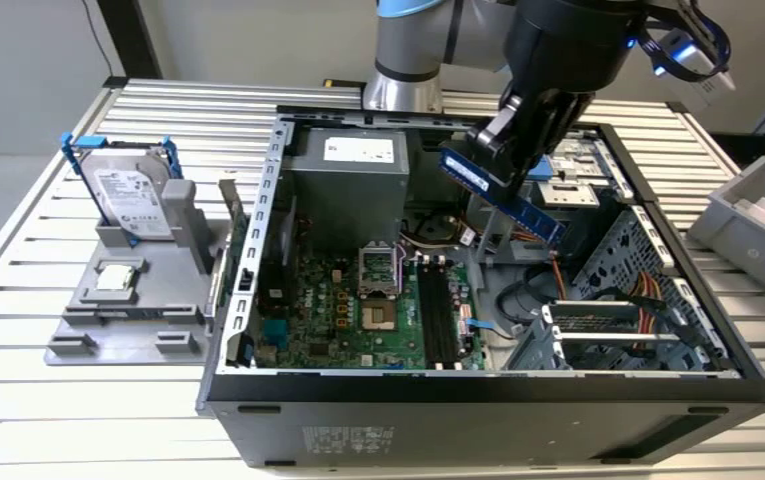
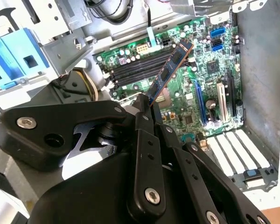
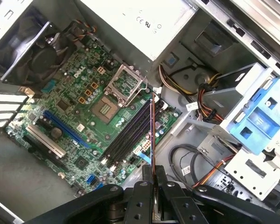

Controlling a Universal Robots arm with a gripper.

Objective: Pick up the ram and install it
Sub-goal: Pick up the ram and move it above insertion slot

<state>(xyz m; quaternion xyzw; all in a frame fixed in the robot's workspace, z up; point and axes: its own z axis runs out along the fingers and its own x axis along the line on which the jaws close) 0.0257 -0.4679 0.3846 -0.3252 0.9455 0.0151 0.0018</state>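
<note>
Exterior view, upper middle of the frame: your claw (image 1: 496,150) grips the ram (image 1: 513,203) near its middle, tilted above the open case (image 1: 489,400), likely so its long edge can meet the black slots (image 1: 438,318) below.

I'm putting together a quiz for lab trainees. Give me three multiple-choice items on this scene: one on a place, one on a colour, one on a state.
1. Where is the ram?
A) in the gripper, above the open computer case
B) lying flat on the case floor
C) outside the case

2. What colour is the frame round the hard drive?
A) red
B) yellow
C) blue

3. The computer case is:
A) closed by a panel
B) open, with the motherboard exposed
C) upside down

Key: 1 A, the gripper pinches the tilted ram over the case. 2 C, the frame's edges show blue. 3 B, the motherboard is in plain sight inside.
</note>
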